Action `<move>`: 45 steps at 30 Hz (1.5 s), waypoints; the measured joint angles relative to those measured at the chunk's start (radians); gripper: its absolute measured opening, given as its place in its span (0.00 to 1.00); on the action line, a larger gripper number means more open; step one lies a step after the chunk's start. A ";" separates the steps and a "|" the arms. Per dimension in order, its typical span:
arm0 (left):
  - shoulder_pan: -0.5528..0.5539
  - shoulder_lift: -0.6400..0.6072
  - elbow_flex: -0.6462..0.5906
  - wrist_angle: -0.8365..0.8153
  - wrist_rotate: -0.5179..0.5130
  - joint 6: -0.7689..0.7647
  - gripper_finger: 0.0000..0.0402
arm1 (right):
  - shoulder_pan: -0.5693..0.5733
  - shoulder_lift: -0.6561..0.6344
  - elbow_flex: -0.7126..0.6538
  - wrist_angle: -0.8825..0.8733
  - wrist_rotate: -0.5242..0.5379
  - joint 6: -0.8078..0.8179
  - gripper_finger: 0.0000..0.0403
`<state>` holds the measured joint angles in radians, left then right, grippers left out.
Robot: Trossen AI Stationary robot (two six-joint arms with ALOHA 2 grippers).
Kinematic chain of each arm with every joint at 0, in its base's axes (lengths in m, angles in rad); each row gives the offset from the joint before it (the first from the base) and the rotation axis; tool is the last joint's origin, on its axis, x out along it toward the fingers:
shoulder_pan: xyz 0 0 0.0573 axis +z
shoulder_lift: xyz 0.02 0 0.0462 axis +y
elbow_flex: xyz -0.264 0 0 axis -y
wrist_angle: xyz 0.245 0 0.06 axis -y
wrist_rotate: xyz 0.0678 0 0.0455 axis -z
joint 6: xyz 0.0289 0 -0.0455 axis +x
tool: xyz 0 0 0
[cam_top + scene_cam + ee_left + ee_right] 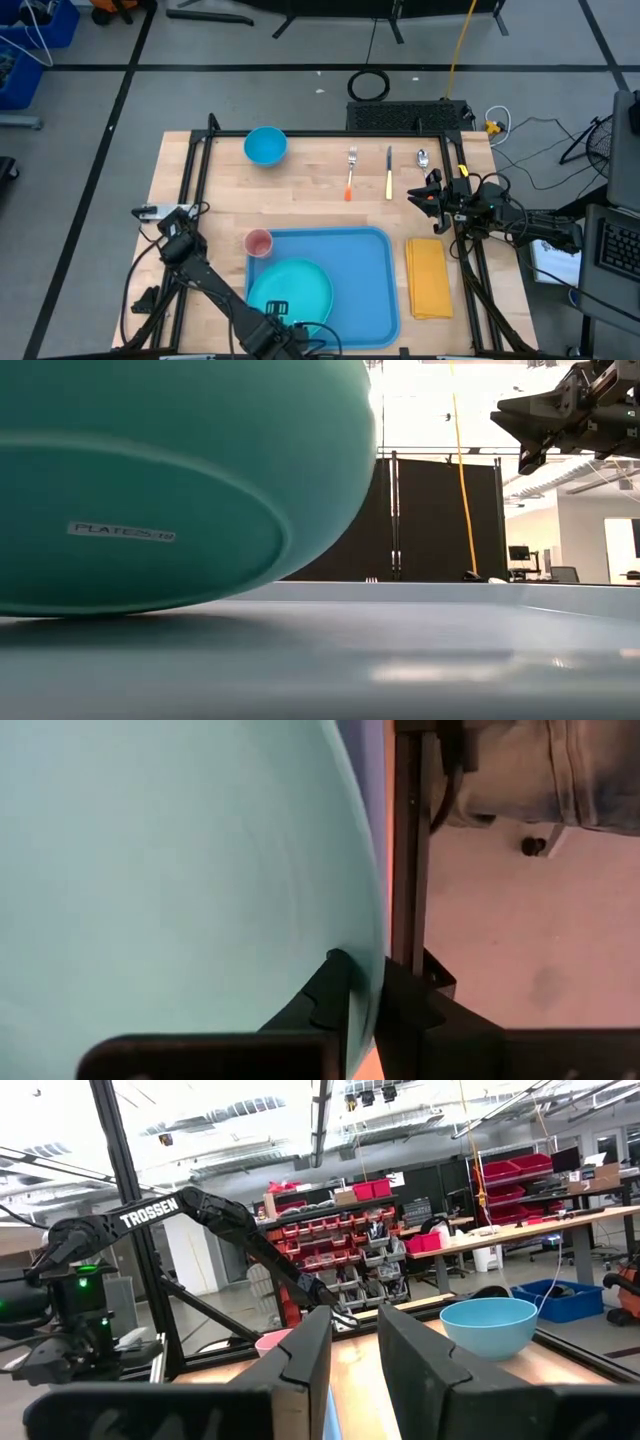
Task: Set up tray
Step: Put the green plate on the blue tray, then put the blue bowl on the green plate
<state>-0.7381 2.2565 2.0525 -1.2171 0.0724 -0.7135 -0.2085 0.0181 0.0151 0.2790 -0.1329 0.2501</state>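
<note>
The light-blue tray lies near the table's front edge. A round teal plate is on its left half and fills the low view with its underside showing. My left gripper is shut on the plate's near rim. A pink cup stands at the tray's far left corner. My right gripper is open and empty, raised above the table right of the cutlery; it also shows in the low view. My left gripper pinches the teal plate's rim between its two fingers, one on each face, at the plate's near side. In the low view the plate's underside shows, with its lower edge at the tray's floor.
A blue bowl stands at the far left. A fork, a knife and a spoon lie at the far middle. A folded yellow napkin lies right of the tray. A person's leg shows beyond the table.
</note>
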 joint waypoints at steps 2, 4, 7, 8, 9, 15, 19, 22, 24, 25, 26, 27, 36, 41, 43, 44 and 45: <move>0.003 0.000 0.000 0.001 -0.004 0.008 0.08 | 0.000 0.000 0.000 0.000 0.000 0.000 0.19; 0.006 0.000 0.000 -0.003 -0.013 0.007 0.08 | 0.000 0.000 0.000 0.000 0.000 0.000 0.19; 0.009 0.000 0.000 -0.004 -0.012 0.005 0.08 | 0.000 0.000 0.000 0.000 0.000 0.000 0.19; 0.009 0.000 0.000 -0.004 -0.012 0.008 0.08 | 0.000 0.000 0.000 0.000 0.000 0.000 0.19; 0.009 0.000 0.000 -0.004 -0.012 0.008 0.08 | 0.000 0.000 0.000 0.000 0.000 0.000 0.19; 0.010 0.001 0.000 -0.003 -0.017 -0.034 0.09 | 0.000 0.000 0.000 0.000 0.000 0.000 0.19; 0.010 0.001 0.000 -0.006 -0.025 -0.048 0.09 | 0.000 0.000 0.000 0.000 0.000 0.000 0.19; 0.010 0.001 0.000 -0.023 -0.036 -0.070 0.09 | 0.000 0.000 0.000 0.000 0.000 0.000 0.19; 0.010 0.001 0.000 -0.034 -0.036 -0.092 0.11 | 0.000 0.000 0.000 0.000 0.000 0.000 0.19; 0.010 0.001 0.000 -0.037 -0.036 -0.102 0.12 | 0.000 0.000 0.000 0.000 0.000 0.000 0.19; 0.010 0.001 0.000 -0.038 -0.036 -0.110 0.13 | 0.000 0.000 0.000 0.000 0.000 0.000 0.19; 0.010 0.001 0.000 -0.037 -0.033 -0.118 0.15 | 0.000 0.000 0.000 0.000 0.000 0.000 0.19; 0.011 0.001 0.000 0.014 -0.018 -0.112 0.27 | 0.000 0.000 0.000 0.000 0.000 0.000 0.19; 0.025 -0.028 0.000 0.014 -0.085 -0.070 0.29 | 0.000 0.000 0.000 -0.001 0.000 0.000 0.19; 0.029 -0.066 0.000 0.017 -0.182 -0.054 0.29 | 0.000 0.000 0.000 -0.001 0.000 0.000 0.19; 0.031 -0.089 0.000 0.019 -0.237 -0.043 0.29 | 0.000 0.000 0.000 -0.002 0.000 0.000 0.19; 0.032 -0.112 0.000 0.019 -0.293 -0.030 0.29 | 0.000 0.000 0.000 -0.002 0.000 0.000 0.19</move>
<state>-0.7060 2.1447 2.0529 -1.1978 -0.2208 -0.7433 -0.2085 0.0181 0.0151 0.2771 -0.1333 0.2501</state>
